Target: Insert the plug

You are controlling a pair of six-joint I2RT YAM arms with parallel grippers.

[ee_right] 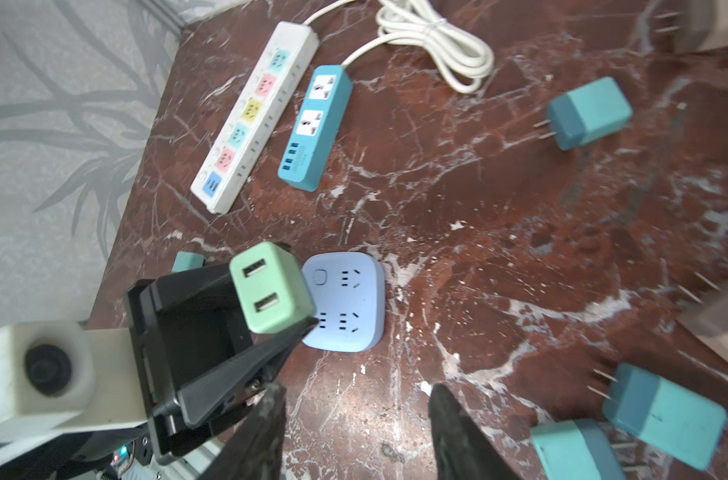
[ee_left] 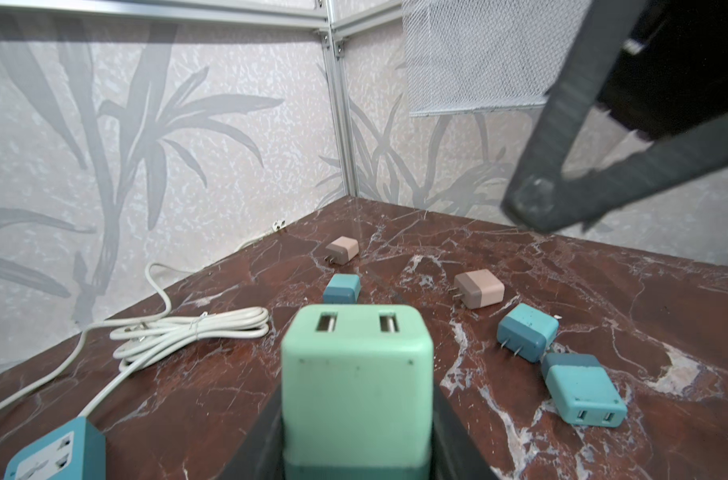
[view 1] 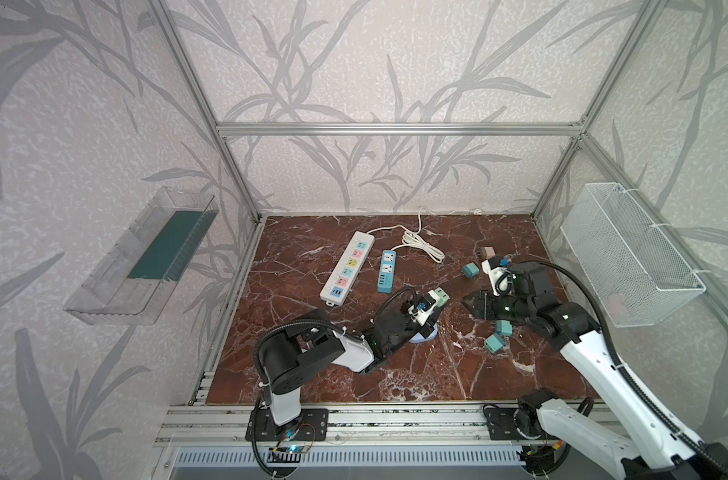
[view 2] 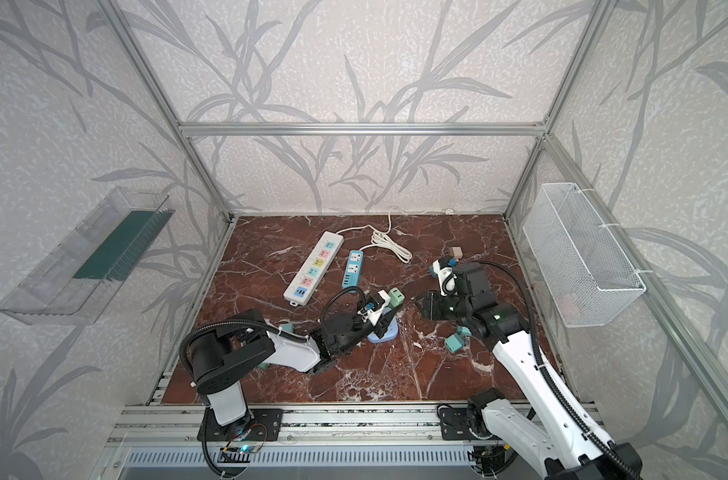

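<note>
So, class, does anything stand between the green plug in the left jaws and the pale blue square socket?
Nothing visible. The green plug, clamped in the left gripper, hangs near the pale blue socket, whose visible face is bare. The right gripper stands aside, jaws apart.

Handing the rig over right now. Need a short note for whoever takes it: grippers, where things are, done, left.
Left gripper: shut on the mint-green plug, held off the table by the light-blue square socket, not in it. Prongs hidden.
Right gripper: fingers apart, empty, hovering just right of the plug.
White strip and blue strip lie further back, outlets free.
Done: plug picked up.
Left: probably line up the prongs over a socket and push in.
</note>
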